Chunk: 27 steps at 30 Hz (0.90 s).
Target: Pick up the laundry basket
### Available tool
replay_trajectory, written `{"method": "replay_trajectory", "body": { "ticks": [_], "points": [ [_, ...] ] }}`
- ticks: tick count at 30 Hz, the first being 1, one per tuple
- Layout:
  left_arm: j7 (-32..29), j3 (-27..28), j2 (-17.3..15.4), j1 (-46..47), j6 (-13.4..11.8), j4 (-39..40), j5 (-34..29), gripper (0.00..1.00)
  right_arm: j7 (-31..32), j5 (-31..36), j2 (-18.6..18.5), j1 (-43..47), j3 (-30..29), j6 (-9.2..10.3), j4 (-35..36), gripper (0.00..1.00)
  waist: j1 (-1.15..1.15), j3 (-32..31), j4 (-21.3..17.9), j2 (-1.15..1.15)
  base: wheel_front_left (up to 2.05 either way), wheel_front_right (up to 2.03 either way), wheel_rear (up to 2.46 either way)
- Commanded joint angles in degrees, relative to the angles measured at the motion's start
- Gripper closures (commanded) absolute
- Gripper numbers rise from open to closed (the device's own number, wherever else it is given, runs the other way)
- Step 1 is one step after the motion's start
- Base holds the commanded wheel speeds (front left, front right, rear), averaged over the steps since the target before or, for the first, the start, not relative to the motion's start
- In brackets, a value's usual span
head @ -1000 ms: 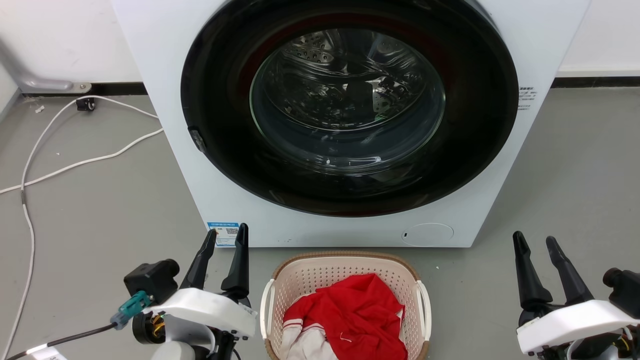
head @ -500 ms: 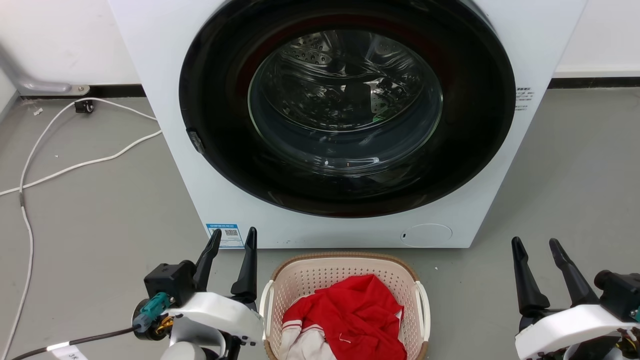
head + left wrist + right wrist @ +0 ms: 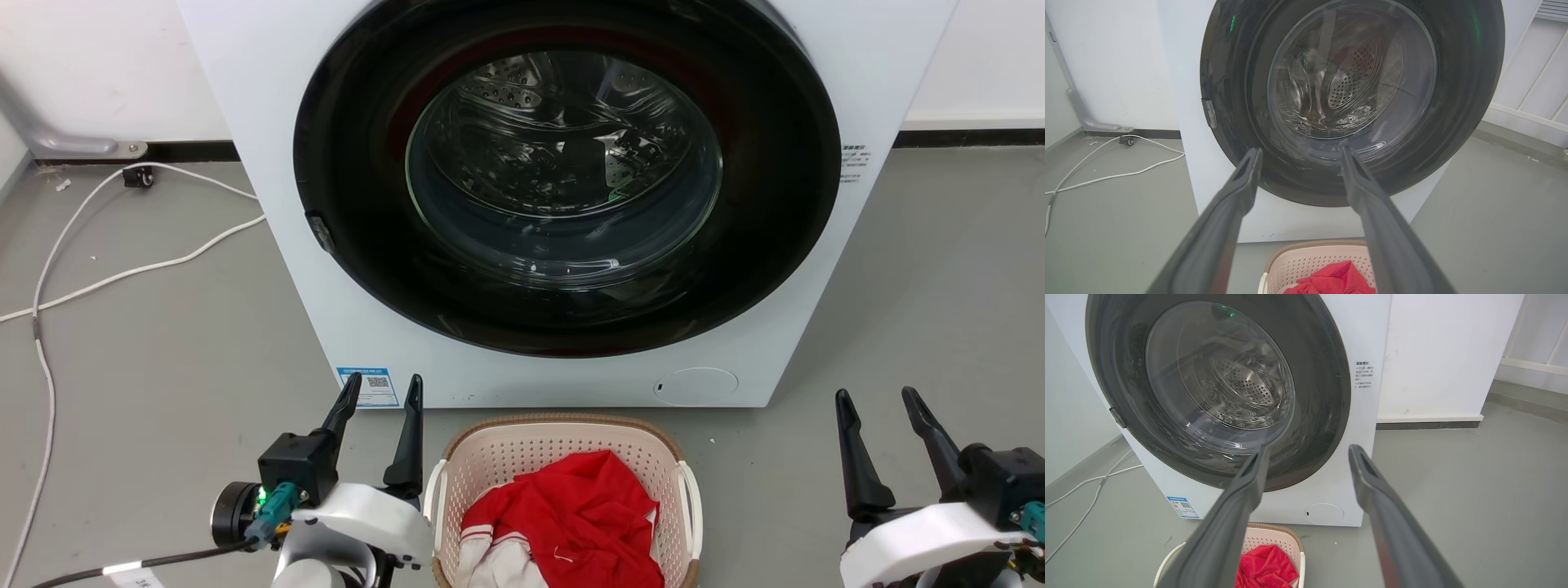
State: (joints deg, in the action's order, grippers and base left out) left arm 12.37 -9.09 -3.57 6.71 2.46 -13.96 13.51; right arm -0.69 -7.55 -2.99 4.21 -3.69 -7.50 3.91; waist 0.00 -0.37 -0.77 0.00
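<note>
- Cream-beige perforated plastic with a brown woven-look rim: the laundry basket [image 3: 531, 447] sits on the grey floor [image 3: 163, 384] just in front of the white washer [image 3: 261, 122], at the bottom centre of my head view.
- A red garment [image 3: 588, 506] lies bunched inside it, with some white cloth at its lower left.
- My left gripper [image 3: 384, 382] stands just beside the basket's left white handle [image 3: 431, 498]. Its fingers are spread apart and grip nothing, tips in open air short of the washer's lower panel. I cannot tell whether the arm touches the handle.
- My right gripper [image 3: 875, 396] is well apart from the basket on its right side, over bare floor. Its fingers are parted too, and empty.
- Through the left wrist camera I look between the fingers at the dark round door [image 3: 1453, 102], which is closed. The basket's far rim is low in that picture.
- A white cable [image 3: 122, 269] trails across the floor left of the washer.
</note>
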Motion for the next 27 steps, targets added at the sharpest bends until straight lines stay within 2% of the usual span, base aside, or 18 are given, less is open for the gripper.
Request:
{"method": "replay_trajectory", "body": {
  "ticks": [1,24,27],
  "points": [
    [0.6,-0.3,-0.4,0.7,-0.3,0.1,-1.6,0.0,-0.5,1.6,0.1,0.6,0.0,0.01,0.8,0.0,0.0,0.0,0.0,0.0,0.0,0.0,0.0],
    [2.9,-0.8,0.2,0.7,-0.2,-1.6,-7.8,0.0,-3.2,5.2,0.2,0.7,-0.6,0.03,-1.0,0.0,0.0,0.3,-0.1,0.0,0.0,0.0,0.0],
    [2.9,-0.5,0.3,0.8,-0.1,-1.8,-6.9,0.0,-3.4,5.1,0.2,0.4,-0.6,0.03,-1.4,0.0,0.0,0.3,0.0,0.0,0.0,0.0,0.0]
  ]
}}
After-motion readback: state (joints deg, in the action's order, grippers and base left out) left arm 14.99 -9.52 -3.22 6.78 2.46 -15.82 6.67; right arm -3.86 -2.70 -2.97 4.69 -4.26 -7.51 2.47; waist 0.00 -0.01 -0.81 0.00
